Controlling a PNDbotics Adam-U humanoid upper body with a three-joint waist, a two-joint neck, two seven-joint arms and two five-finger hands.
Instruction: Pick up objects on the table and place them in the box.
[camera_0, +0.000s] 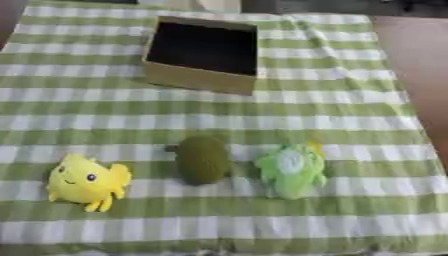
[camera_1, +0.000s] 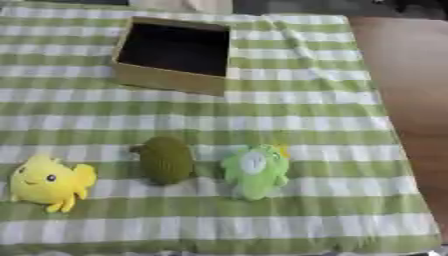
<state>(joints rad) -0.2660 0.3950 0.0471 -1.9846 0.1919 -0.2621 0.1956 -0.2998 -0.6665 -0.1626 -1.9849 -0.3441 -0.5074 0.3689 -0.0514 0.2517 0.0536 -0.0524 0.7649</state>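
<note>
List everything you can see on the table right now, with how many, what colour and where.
Box: one, tan cardboard with a dark inside, open, far centre of the cloth.
Yellow toy: one, yellow plush with a face, near left.
Olive toy: one, dark olive green, oval, near centre.
Green toy: one, light green plush with a pale patch and a bit of yellow on top, near right of the olive one.
Cloth: one, green and white check, covering the table.
Table: brown bare surface showing at the right.
Robot hands: none in view.
</note>
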